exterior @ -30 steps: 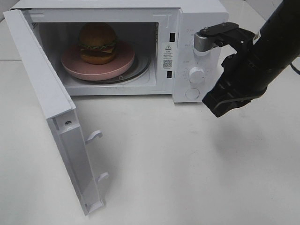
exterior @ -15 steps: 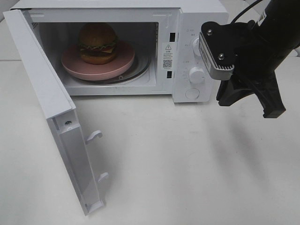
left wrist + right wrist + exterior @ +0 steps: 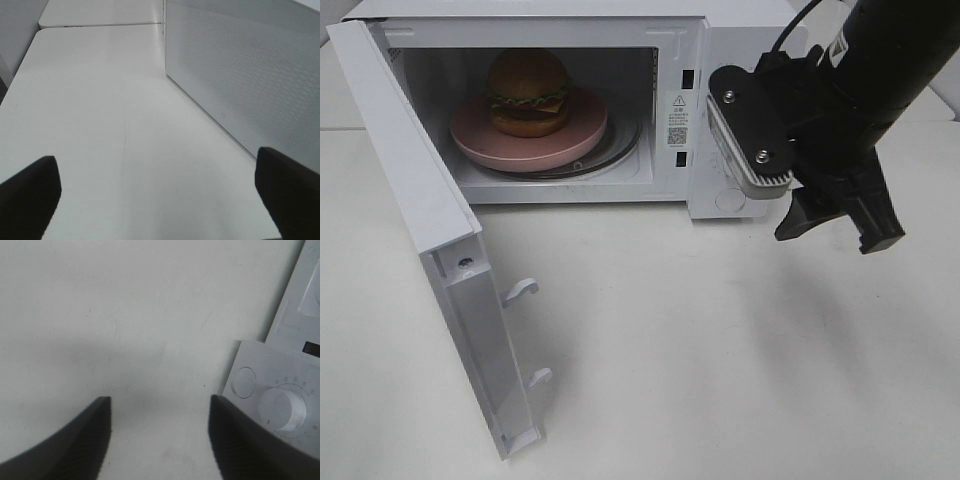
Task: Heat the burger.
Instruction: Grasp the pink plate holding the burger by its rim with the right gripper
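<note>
From the high camera I have the burger (image 3: 528, 92) sitting on the pink plate (image 3: 582, 133), and the plate rests on the glass turntable (image 3: 620, 148) inside the white microwave (image 3: 745, 20). The burger stands upright, brown bun on top, with lettuce and cheese showing at its edge. The microwave door (image 3: 440, 250) is swung wide open toward the left of that view, its two latch hooks (image 3: 520, 290) facing the desk (image 3: 720, 350).

My right arm (image 3: 880, 60) hangs in front of the microwave's control panel, covering most of it in the high view; only the round button (image 3: 726, 200) at the bottom of the panel peeks out beside the wrist camera housing. The right gripper (image 3: 840, 215) points down toward the desk just in front of the panel. On the right wrist camera I see its jaws spread apart with bare desk between the two dark fingers (image 3: 75, 440), holding nothing. That same view shows the lower knob (image 3: 282, 409) and the round button (image 3: 245, 382) on the panel, near one finger but not touching it.

The left gripper (image 3: 160, 192) does not appear in the high view. On its wrist camera the jaws stand wide open, empty, over the desk, with the outer face of the open microwave door running alongside.
</note>
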